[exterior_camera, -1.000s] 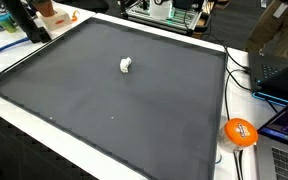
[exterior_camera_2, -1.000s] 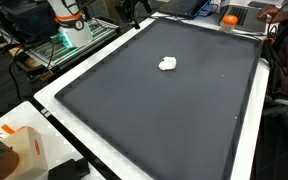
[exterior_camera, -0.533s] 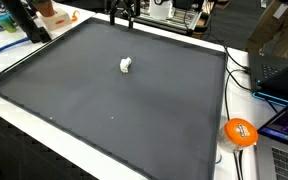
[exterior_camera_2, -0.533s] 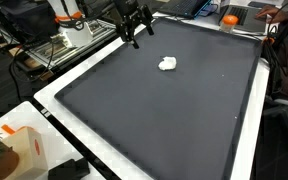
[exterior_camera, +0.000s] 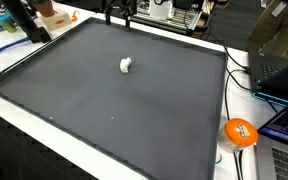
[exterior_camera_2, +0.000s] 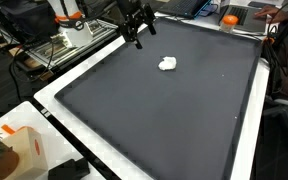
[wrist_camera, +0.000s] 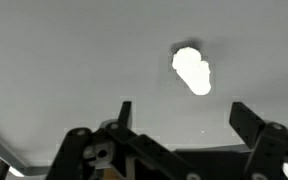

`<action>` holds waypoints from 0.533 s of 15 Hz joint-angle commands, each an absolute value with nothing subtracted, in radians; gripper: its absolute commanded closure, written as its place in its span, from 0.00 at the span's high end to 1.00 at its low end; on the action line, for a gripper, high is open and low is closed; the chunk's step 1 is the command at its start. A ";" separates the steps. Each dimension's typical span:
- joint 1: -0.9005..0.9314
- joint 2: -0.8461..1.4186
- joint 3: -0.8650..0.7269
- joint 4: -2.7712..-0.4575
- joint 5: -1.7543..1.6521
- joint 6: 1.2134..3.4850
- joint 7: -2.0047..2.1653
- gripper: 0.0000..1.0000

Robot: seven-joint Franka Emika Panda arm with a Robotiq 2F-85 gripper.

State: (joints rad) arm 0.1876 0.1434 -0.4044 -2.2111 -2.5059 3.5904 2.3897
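A small white lump (exterior_camera: 125, 65) lies on the large dark grey mat (exterior_camera: 114, 100), towards its far side; it also shows in an exterior view (exterior_camera_2: 168, 64) and in the wrist view (wrist_camera: 192, 70). My gripper (exterior_camera: 120, 17) hangs in the air above the mat's far edge, well short of the lump; it also shows in an exterior view (exterior_camera_2: 139, 32). In the wrist view the gripper (wrist_camera: 182, 118) has its two black fingers wide apart and nothing between them. It is open and empty, and the lump lies ahead of the fingers.
A jar with an orange lid (exterior_camera: 240, 132) lies off the mat by cables and a laptop (exterior_camera: 284, 140). A black stand (exterior_camera: 24, 20) and a blue utensil (exterior_camera: 2, 42) sit at one corner. A red-and-white box (exterior_camera_2: 24, 152) sits near another corner. Equipment racks (exterior_camera_2: 69, 30) stand behind.
My gripper has come into both exterior views above the mat's far edge; a second ago it was barely in view. The white lump has not moved.
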 commanded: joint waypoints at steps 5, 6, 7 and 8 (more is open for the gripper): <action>0.581 0.353 -0.915 -1.922 -2.514 3.886 2.077 1.00; 0.652 0.370 -0.993 -1.898 -2.515 3.919 2.050 1.00; 0.533 0.306 -0.868 -1.957 -2.506 3.857 2.086 1.00; 0.589 0.322 -0.927 -1.932 -2.506 3.883 2.070 1.00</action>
